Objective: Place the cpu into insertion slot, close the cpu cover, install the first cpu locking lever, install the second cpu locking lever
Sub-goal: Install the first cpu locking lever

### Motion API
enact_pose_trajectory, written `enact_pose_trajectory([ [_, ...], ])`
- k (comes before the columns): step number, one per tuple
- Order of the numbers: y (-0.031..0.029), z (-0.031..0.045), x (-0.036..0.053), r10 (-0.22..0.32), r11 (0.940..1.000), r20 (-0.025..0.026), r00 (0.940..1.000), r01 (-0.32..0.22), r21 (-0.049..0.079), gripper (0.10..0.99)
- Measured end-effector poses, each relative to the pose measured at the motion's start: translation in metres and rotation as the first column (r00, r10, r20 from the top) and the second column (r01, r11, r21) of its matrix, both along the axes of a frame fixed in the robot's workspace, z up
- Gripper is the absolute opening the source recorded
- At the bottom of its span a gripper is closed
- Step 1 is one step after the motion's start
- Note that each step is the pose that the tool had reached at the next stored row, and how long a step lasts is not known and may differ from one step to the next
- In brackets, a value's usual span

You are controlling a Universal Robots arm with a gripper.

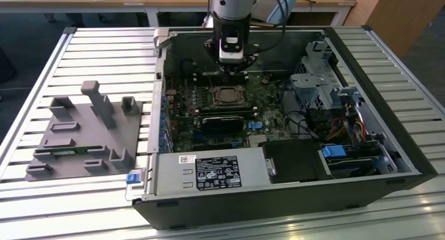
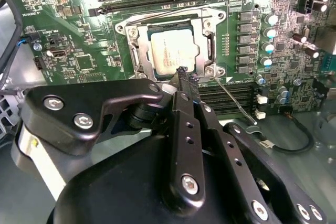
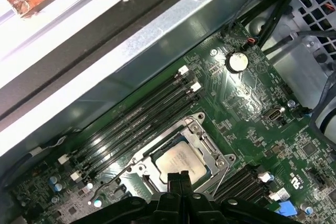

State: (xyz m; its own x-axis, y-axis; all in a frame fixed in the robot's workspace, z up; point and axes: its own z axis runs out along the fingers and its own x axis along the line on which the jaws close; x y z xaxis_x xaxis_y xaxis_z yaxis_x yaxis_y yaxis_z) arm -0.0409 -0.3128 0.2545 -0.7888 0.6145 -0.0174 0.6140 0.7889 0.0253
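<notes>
the gripper (image 2: 183, 73) hung at the insertion slot's (image 2: 170, 46) edge — fingers together, empty — the cpu (image 2: 174, 51) seated under the cpu cover (image 2: 207, 51).

The gripper (image 2: 184, 74) has its black body across the near part of the second wrist view, hiding the board beneath it and running off the picture's edge. Its fingers (image 3: 178, 181) meet. Just past the fingertips, the near edge of the cpu cover (image 2: 170, 20) is hidden. In the exterior view the gripper (image 1: 232, 69) hides the board under it, and the cpu (image 1: 226, 96) is small but visible.
</notes>
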Motion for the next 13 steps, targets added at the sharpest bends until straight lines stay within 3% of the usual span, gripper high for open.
enact_pose_trajectory([
  [13, 0.0, 0.0, 0.0, 0.047, 0.9989, 0.0, 0.9989, -0.047, 0.0, 0.106],
])
